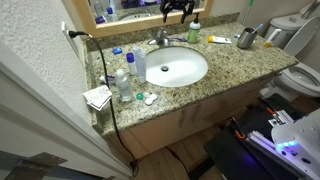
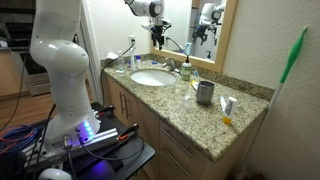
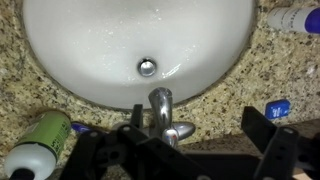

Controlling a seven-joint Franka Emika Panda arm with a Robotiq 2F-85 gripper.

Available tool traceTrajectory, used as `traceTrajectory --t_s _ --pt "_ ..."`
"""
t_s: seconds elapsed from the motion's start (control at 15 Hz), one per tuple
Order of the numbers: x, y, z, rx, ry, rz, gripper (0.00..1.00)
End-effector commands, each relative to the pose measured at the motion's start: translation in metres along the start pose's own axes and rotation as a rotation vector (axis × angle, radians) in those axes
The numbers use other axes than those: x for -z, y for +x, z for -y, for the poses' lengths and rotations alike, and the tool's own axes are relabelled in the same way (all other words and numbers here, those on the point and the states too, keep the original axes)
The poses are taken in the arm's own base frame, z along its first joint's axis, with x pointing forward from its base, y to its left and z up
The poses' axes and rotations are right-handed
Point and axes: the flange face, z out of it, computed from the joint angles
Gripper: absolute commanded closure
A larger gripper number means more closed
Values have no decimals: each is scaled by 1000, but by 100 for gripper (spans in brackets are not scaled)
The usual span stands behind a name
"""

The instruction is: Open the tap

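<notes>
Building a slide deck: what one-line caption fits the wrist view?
Open gripper poised over the chrome tap at the rim of a white basin, a green bottle standing nearby.

Warm, even indoor light. In the wrist view the basin (image 3: pixel 90 40) glares white, the tap (image 3: pixel 160 101) glints, everything slightly soft; exterior views are coarse.
</notes>
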Motion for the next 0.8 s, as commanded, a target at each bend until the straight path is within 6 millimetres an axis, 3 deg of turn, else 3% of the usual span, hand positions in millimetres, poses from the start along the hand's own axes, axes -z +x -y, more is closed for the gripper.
traceTrajectory --t_s 0.0,0.67,0.73 --pt "1 2 1 -1 1 -2 0" --pt "-67 62 -8 94 -31 -131 0" --pt "-58 47 -14 81 -32 -101 0"
